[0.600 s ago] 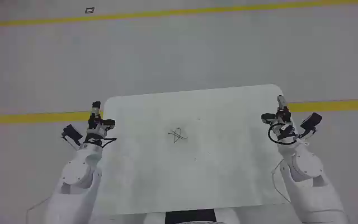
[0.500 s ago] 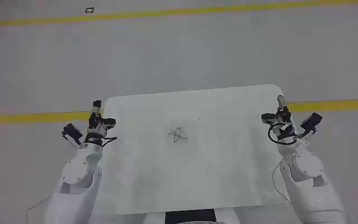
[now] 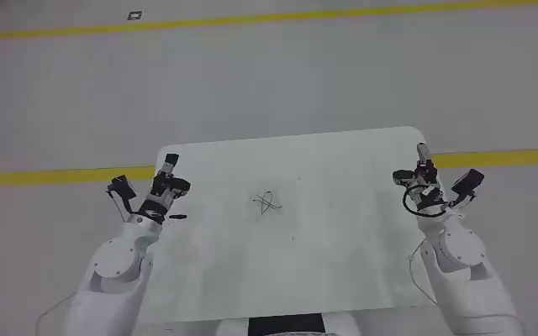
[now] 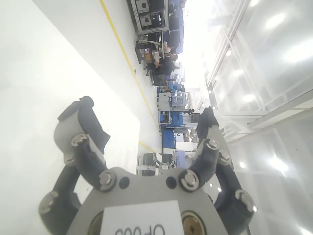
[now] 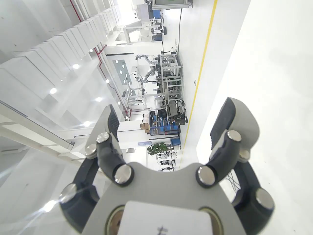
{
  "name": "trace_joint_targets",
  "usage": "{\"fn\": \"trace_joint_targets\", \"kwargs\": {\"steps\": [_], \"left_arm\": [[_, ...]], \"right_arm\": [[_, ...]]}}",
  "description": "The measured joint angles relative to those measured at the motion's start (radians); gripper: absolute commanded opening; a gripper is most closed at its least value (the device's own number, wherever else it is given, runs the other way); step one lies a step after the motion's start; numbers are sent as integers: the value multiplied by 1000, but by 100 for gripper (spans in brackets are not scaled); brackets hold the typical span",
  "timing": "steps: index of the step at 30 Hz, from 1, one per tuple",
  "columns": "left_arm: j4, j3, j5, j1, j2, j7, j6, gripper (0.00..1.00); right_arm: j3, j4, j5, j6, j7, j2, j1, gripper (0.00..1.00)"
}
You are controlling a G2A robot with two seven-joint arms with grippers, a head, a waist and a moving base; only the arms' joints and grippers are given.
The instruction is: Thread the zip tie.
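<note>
**Step in hand.** The zip tie [image 3: 266,202] is lying loose on the table [image 3: 353,260] as a thin dark crossed strand, just off centre toward 10 o'clock. The left gripper [image 3: 176,171] is hovering at the table's 9 o'clock edge, fingers spread and holding nothing. The right gripper [image 3: 411,164] is hovering at the 3 o'clock edge, fingers likewise spread and empty. Both are well apart from the tie, so threading is judged not yet begun and the approach is in hand.

**Next move.** Each gripper is needing to travel inward and pinch one end of the strap. Head and tail are too small to tell apart. The strand is lying flat, so a low, precise pinch is likely required.

**Surroundings.** The table is showing white and matte. Yellow lines [image 3: 252,18] are crossing the pale floor [image 3: 252,84] at 12 o'clock, and equipment racks [image 4: 151,8] are standing beyond.
</note>
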State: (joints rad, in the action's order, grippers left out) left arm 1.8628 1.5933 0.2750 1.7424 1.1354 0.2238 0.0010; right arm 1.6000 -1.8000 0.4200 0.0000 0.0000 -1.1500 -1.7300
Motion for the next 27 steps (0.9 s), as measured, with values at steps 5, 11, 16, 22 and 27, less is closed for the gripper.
{"fn": "trace_joint_targets", "kwargs": {"steps": [5, 11, 16, 22, 27], "left_arm": [[38, -38, -96, -42, -8, 119, 53, 100], [66, -86, -208, -93, -21, 297, 145, 100], [65, -85, -203, -92, -21, 294, 143, 100], [65, -85, -203, -92, -21, 294, 143, 100], [72, -129, -265, -160, -29, 371, 180, 100]], "right_arm": [[0, 0, 0, 0, 0, 0, 0, 100], [0, 0, 0, 0, 0, 0, 0, 100], [0, 0, 0, 0, 0, 0, 0, 100], [0, 0, 0, 0, 0, 0, 0, 100], [0, 0, 0, 0, 0, 0, 0, 100]]}}
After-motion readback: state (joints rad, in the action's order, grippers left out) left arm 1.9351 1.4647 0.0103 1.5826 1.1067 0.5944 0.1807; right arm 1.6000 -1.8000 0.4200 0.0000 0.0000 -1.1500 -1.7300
